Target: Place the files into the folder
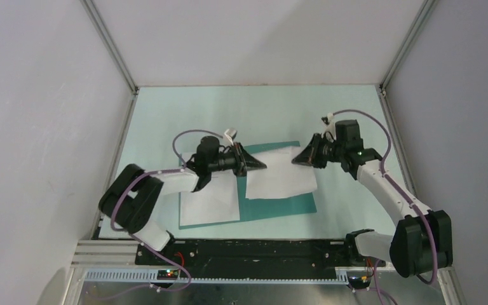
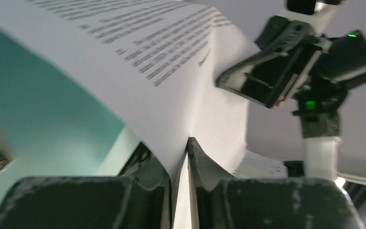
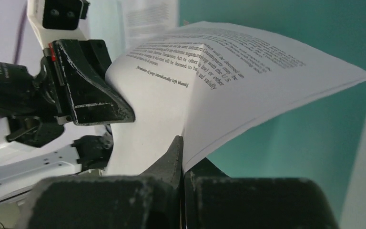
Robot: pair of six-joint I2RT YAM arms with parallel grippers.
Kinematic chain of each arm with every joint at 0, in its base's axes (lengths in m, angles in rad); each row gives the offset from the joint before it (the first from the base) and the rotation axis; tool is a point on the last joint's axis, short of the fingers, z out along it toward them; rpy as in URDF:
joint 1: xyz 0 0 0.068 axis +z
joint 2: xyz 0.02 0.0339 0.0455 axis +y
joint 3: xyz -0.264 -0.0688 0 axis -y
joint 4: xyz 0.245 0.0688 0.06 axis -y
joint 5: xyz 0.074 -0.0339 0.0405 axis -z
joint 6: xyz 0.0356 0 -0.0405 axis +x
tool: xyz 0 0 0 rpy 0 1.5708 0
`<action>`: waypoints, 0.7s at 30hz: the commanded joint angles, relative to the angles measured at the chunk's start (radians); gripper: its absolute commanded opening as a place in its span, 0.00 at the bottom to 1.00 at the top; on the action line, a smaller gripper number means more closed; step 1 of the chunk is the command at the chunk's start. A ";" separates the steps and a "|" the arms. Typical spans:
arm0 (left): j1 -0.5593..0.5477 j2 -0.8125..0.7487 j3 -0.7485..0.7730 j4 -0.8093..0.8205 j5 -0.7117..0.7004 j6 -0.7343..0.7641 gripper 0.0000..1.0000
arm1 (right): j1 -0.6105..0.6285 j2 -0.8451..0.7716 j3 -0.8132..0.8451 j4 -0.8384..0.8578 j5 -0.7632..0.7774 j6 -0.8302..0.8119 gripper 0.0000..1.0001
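A white sheet point(image 1: 281, 173) with printed text hangs lifted over the teal folder point(image 1: 292, 206), which lies flat on the table. My left gripper point(image 1: 260, 165) is starting to open at the sheet's left edge; in the left wrist view the paper point(image 2: 138, 62) runs down between the fingers of the left gripper point(image 2: 187, 143). My right gripper point(image 1: 297, 159) is shut on the opposite edge, and the right wrist view shows the sheet point(image 3: 248, 81) bowed upward from the right gripper point(image 3: 182, 142). A second sheet point(image 1: 211, 202) lies flat on the folder's left half.
White walls with aluminium posts point(image 1: 111, 47) close in the pale green table point(image 1: 254, 111) on three sides. A black base strip point(image 1: 248, 251) runs along the near edge between the arm bases. A small white tag point(image 1: 230, 135) sits on the left arm's cable.
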 commanded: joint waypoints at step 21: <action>-0.132 0.238 -0.037 -0.172 -0.136 0.103 0.40 | -0.088 0.038 -0.453 0.156 -0.127 0.006 0.00</action>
